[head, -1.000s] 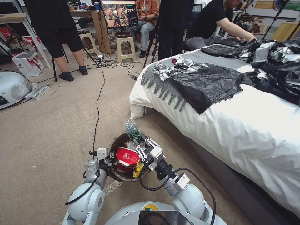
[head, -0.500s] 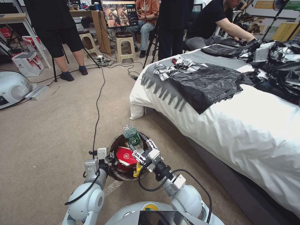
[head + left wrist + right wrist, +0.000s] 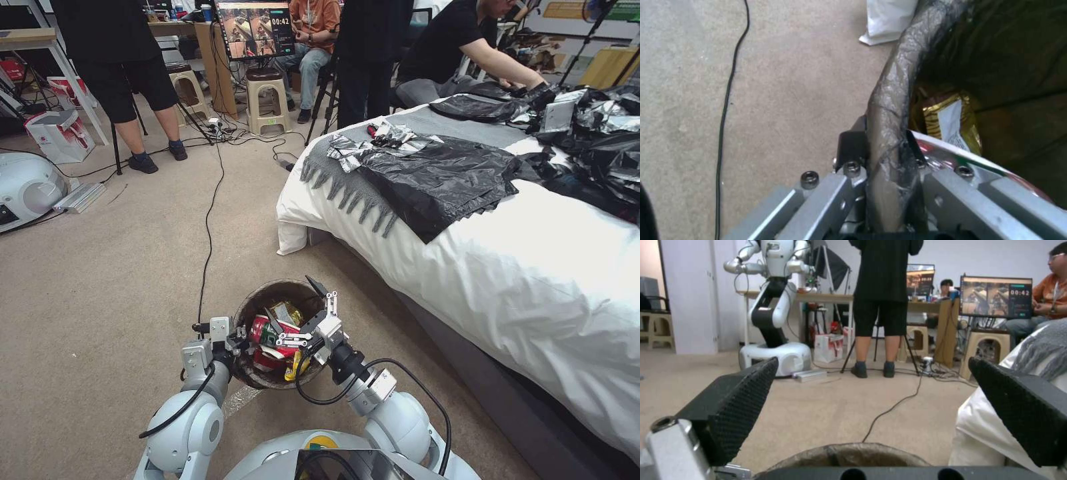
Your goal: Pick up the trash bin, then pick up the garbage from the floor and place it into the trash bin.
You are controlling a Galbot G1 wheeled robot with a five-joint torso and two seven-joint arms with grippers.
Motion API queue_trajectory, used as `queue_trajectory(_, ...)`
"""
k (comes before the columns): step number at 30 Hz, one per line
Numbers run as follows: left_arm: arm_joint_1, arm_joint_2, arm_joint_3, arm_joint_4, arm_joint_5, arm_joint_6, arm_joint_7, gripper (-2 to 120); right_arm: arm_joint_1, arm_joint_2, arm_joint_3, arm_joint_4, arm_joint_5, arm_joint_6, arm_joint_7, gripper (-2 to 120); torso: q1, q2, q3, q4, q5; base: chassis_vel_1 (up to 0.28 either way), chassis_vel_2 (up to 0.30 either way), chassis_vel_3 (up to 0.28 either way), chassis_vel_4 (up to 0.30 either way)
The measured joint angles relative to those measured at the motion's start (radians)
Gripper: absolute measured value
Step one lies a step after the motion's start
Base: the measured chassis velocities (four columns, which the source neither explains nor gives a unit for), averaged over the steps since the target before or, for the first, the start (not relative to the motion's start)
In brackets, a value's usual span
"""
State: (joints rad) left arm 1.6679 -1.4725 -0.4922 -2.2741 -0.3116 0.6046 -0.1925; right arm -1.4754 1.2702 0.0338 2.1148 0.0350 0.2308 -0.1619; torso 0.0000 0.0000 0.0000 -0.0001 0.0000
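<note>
Head view first: the trash bin (image 3: 277,333) hangs just ahead of the robot's chest, over the carpet (image 3: 100,267) beside the bed (image 3: 533,280). The left gripper (image 3: 235,341) is at the bin's near left rim, pinching it, which is how the bin is kept off the floor and within the other arm's reach. The right gripper (image 3: 312,312) sits over the bin's right side with its fingers spread and nothing between them, a pose that fits a piece just let go. Inside the bin lies the garbage (image 3: 273,333): one crushed red-and-white cup, one green-labelled bottle lying across it, one gold wrapper toward the far wall and one yellow wrapper at the near rim. I count four pieces; more may be buried under them. No litter shows on the visible carpet, so the job looks close to done.

Left wrist view: the two fingers are pressed together on the bin's rim (image 3: 891,110), one inside and one outside the wall, with the brown liner bag squeezed between them. One gold wrapper (image 3: 947,116) lies just inside, next to the cup's red edge.

Right wrist view: both black finger pads (image 3: 735,396) stand wide apart and bare, and the bin's rim (image 3: 853,451) lies directly below, so anything dropped falls inside.
</note>
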Motion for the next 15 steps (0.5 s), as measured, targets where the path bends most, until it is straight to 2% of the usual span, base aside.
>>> queue_trajectory(11,0.002,0.001,-0.001,-0.005,-0.013,0.012,-0.007,3,0.004,0.002,0.008,0.009,0.002,0.000,0.004,100,0.000,0.000,0.000,0.0000,0.0000,0.000,0.000,0.000,0.000)
queue_trajectory(15,0.005,0.004,-0.002,-0.005,-0.013,0.013,-0.008,3,0.001,0.010,0.027,0.052,0.011,-0.002,0.032,100,0.000,0.000,0.000,0.0001,0.0000,0.000,0.000,0.000,0.000)
